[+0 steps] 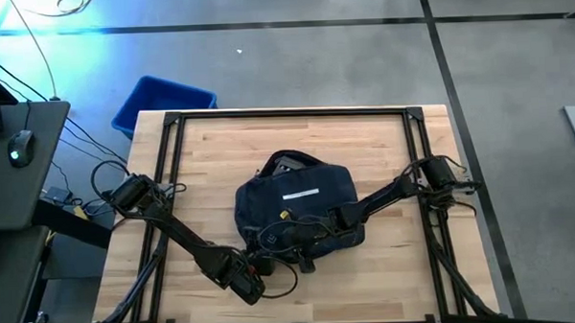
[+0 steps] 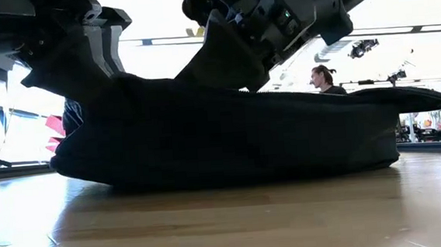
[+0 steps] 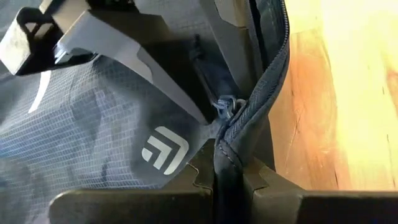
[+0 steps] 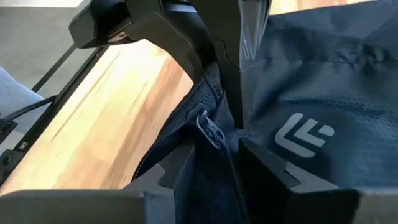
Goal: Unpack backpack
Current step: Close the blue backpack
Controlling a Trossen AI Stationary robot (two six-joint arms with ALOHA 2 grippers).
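Near edge of the counter (image 1: 201,150): the left gripper (image 3: 229,163) sits at the near left corner of the backpack (image 1: 296,211), its jaws closed flat on the seam fabric just below the zipper pull (image 3: 225,106) (the white logo mark (image 3: 164,149) lies on the panel beside them). The right gripper (image 4: 214,163) meets the same near edge of the bag from the right; its jaws stand slightly apart with a fold of navy fabric and the zipper line between them, the pull lying just ahead of the fingertips. Whether the fingers actually press the cloth cannot be told. The two grippers face each other closely across the zipper seam.

Middle of the counter: the backpack lies flat, its rounded top toward the far side, a pale label on its upper face.

Beyond the far left corner: a blue bin (image 1: 161,101) on the floor. In the room behind, a person (image 2: 325,79) is partly visible.
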